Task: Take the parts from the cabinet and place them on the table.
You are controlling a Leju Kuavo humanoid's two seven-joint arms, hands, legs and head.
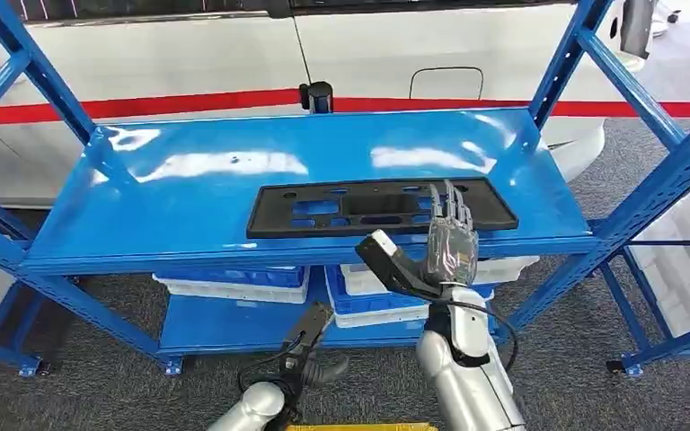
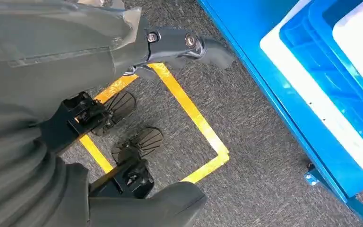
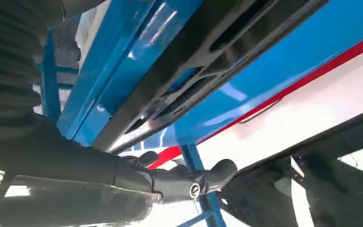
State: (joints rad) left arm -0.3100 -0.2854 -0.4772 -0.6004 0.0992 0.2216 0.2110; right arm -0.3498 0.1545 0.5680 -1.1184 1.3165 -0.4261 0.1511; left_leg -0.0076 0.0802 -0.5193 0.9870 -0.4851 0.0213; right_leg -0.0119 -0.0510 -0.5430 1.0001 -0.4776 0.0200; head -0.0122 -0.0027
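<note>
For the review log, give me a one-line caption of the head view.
Right hand raised open at the front edge of the blue shelf, reaching for the flat black part; left hand hangs low.

right hand (image 1: 449,241) raised, fingers spread, left hand (image 1: 310,346) hanging

No readable text, label, brand, number or sign appears on the blue cabinet (image 1: 305,153), the black part (image 1: 359,208), the bins (image 2: 340,90) or the white vehicle (image 1: 234,54) behind.
</note>
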